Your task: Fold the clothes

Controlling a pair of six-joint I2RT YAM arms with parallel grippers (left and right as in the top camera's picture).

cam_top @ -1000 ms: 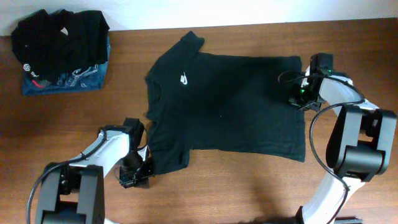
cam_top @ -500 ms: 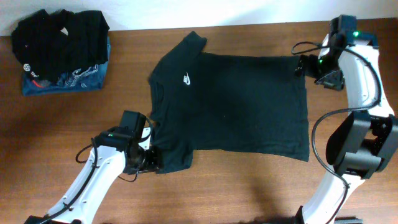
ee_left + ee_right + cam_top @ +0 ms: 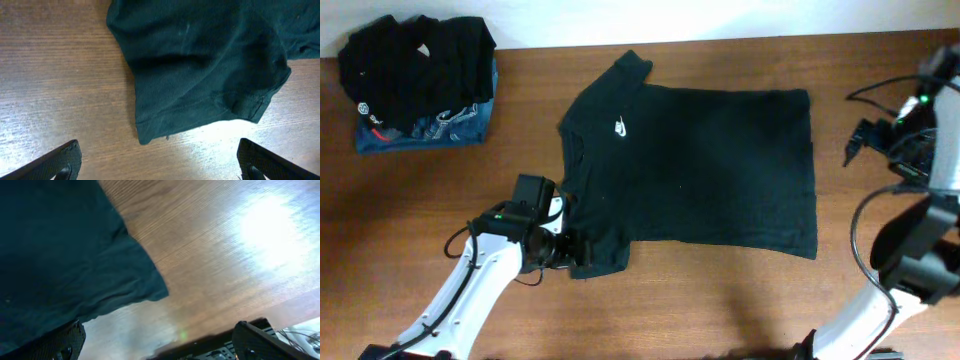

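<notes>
Both claws have let go of the black T-shirt (image 3: 690, 165), which lies spread flat on the wooden table (image 3: 720, 300). The right gripper (image 3: 157, 342) gapes wide, well clear of the shirt. The left gripper (image 3: 160, 160) is spread wide beside its sleeve.

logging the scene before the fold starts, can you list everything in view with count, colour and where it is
black t-shirt: 1, black with a small white chest logo, spread flat mid-table
black ribbed garment: 1, black with a round white logo, top of the pile at the far left corner
blue garment: 1, blue with white print, under the ribbed one
table: 1, brown wood, under everything
left arm: 1, white and black, near left edge
right arm: 1, white and black, right edge
left gripper: 1, black, open and empty, at the shirt's near sleeve
right gripper: 1, black, open and empty, off the shirt's far hem corner
</notes>
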